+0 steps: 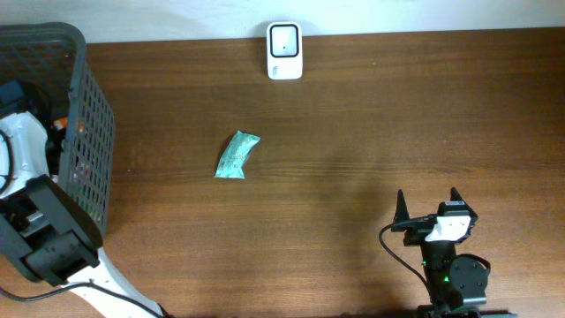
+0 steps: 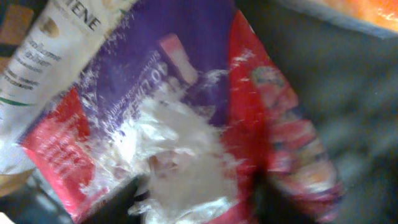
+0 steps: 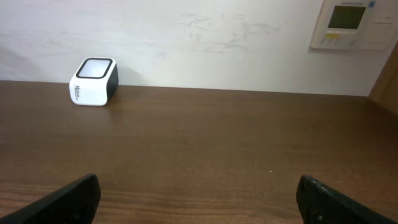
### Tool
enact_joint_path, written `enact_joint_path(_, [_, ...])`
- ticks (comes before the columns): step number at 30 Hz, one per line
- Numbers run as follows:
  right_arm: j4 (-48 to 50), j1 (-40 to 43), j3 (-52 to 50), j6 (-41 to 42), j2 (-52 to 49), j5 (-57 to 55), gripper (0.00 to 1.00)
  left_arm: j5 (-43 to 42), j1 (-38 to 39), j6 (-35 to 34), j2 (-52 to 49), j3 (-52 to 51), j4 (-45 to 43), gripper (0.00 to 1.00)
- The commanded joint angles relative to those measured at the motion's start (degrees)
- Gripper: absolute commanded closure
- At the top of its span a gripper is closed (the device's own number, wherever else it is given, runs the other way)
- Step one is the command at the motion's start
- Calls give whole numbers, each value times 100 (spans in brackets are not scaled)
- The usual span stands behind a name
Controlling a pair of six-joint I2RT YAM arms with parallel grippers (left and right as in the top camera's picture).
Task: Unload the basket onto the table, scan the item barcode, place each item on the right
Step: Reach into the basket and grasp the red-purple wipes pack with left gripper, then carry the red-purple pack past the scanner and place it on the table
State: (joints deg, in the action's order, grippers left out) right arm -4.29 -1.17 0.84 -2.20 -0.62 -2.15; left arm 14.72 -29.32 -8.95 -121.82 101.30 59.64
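A white barcode scanner (image 1: 284, 50) stands at the table's far edge and also shows as the scanner (image 3: 93, 81) in the right wrist view. In the left wrist view, blurred, my left gripper (image 2: 193, 205) is down inside the basket. Its dark fingers (image 2: 118, 199) press on both sides of a red and purple crinkly packet (image 2: 186, 124), with plastic bunched between them. A small green packet (image 1: 238, 155) lies on the table's middle. My right gripper (image 1: 429, 205) rests open at the near right, and nothing is between the right gripper (image 3: 199, 202) fingers.
A dark mesh basket (image 1: 88, 132) stands at the left edge, with the left arm (image 1: 35, 230) reaching into it. Inside, a white Pantene bottle (image 2: 43, 56) lies beside the packet. A wall control panel (image 3: 351, 23) hangs behind the table.
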Motion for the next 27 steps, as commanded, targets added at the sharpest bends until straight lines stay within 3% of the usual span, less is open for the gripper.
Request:
enact_joint_path(1, [-15,-31,-52,-39,42,-68,1,68,-46,-236,-9,-190,46,99])
enact_joint_path(3, [-13,-31,-52,-39,42,-68,1,63,-46,-236,-7,-81,90,100])
enact_joint_path(6, [-15,-31,-52,-39,42,-68,1,-109,-37,-238,188,1152,573,100])
enact_joint_path(10, [-15,-31,-52,-39,42,-68,1,-1224,-35,-238,728,2872,614,100])
enact_joint_path(15, [-13,-31,-52,-39,42,-68,1,-1906,-33,-369,1281,3930,525,100])
enact_joint_path(17, [-13,-31,-52,-39,42,-68,1,-2428,-31,-435,1545,3967,280,100])
enact_joint_path(20, [-13,-31,-52,-39,42,-68,1,-4461,59,-645,1993,3967,-264,100])
enact_joint_path(22, [-15,-31,-52,-39,42,-68,1,-5136,494,-643,2090,3965,-153,100])
enact_joint_path(25, [-13,-31,-52,-39,44,-68,1,-5130,1652,-105,2046,3783,356,100])
enact_joint_path(27, [-13,-31,-52,-39,42,-68,1,-4686,2492,-39,1985,3436,420,100])
